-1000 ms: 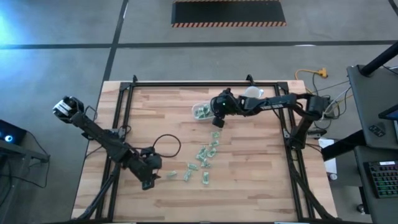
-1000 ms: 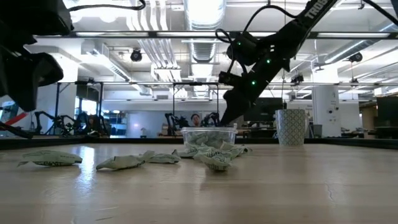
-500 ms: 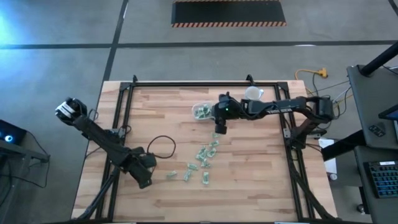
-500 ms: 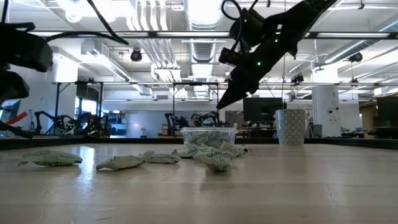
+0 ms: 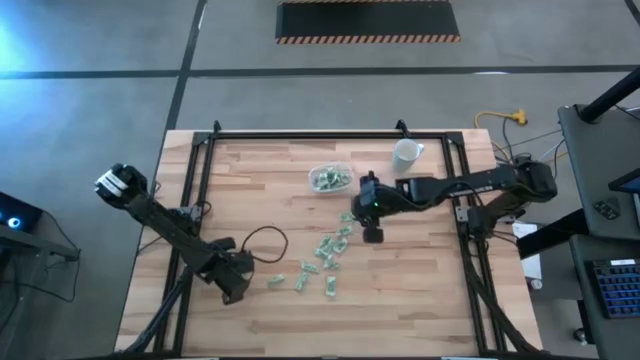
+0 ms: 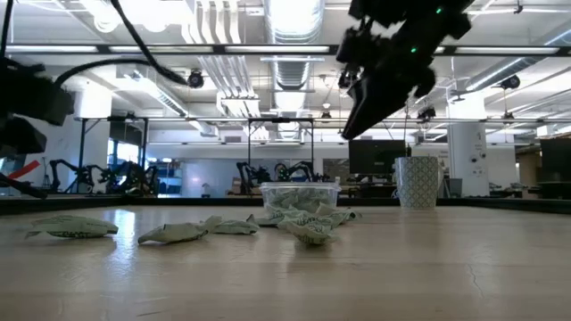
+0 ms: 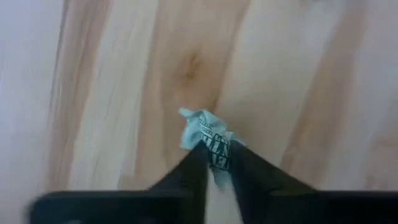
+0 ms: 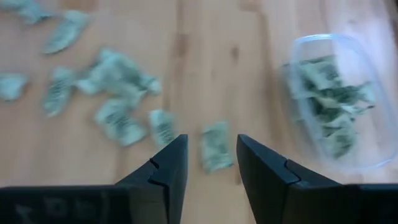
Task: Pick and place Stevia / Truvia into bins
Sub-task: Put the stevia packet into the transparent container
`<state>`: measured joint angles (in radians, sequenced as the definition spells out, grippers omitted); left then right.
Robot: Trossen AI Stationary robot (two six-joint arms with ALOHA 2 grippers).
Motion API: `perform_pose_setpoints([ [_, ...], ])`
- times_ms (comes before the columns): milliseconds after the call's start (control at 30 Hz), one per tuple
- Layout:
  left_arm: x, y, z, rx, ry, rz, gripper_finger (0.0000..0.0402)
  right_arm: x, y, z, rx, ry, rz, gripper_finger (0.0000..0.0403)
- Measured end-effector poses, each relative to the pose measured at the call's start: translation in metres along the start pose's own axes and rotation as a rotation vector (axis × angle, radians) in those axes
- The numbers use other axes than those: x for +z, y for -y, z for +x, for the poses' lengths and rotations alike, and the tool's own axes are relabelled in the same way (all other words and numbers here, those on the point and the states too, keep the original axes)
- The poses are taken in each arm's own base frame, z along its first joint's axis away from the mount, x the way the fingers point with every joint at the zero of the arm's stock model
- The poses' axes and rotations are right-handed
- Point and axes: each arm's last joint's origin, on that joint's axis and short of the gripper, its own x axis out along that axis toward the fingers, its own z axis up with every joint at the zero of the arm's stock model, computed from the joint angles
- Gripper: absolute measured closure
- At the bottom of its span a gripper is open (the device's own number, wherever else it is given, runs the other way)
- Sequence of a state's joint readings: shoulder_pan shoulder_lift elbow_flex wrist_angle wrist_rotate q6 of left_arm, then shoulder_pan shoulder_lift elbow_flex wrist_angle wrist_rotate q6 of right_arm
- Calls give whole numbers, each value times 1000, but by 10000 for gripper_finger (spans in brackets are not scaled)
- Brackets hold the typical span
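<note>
The left gripper (image 7: 216, 163), at the table's seven o'clock, pinches a crumpled light green-and-white sweetener packet (image 7: 209, 140), its long axis running out along the fingers. The right gripper (image 8: 211, 163), fingers parted and empty, hovers at centre over scattered packets (image 5: 328, 252). The shallow clear plastic container (image 5: 331, 178), holding packets, sits toward twelve o'clock.

The right arm reaches in long and nearly straight, its wrist bent downward. The right gripper (image 5: 372, 234) hangs off the worktop with its two dark fingers (image 8: 166, 171) parted and nothing between them. The left arm is folded low, elbow outward. The left gripper (image 7: 216, 163) has its fingers pinched together on a crumpled sweetener packet (image 7: 206, 135).
</note>
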<state>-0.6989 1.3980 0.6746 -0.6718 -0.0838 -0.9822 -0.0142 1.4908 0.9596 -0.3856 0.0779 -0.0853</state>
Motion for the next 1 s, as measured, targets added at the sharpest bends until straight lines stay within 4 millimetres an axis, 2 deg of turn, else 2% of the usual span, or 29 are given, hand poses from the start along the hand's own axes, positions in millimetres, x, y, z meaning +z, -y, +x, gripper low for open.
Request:
perform_pose_setpoints([
  [67,5,1,-5,-5,38,42,389,-1,-12,-8,28,-9,-17,278],
  [233,27,-6,-16,109,237,154,390,-3,-39,-23,138,-9,-12,280],
  [467,75,-32,-33,636,643,262,389,-14,-63,-18,208,-58,0,280],
  [533,92,-42,-37,776,711,263,389,-19,-65,-12,202,-86,18,280],
  [600,112,-55,-41,832,742,261,389,-21,-66,-7,200,-100,37,280],
  [667,133,-71,-47,786,784,258,389,-26,-67,0,196,-122,56,280],
  [800,166,-112,-59,524,919,280,389,-31,-69,11,189,-159,53,280],
  [900,180,-145,-67,422,981,243,389,-33,-69,15,187,-175,49,280],
  [1000,187,-173,-65,428,958,193,389,-33,-70,17,186,-180,42,280],
])
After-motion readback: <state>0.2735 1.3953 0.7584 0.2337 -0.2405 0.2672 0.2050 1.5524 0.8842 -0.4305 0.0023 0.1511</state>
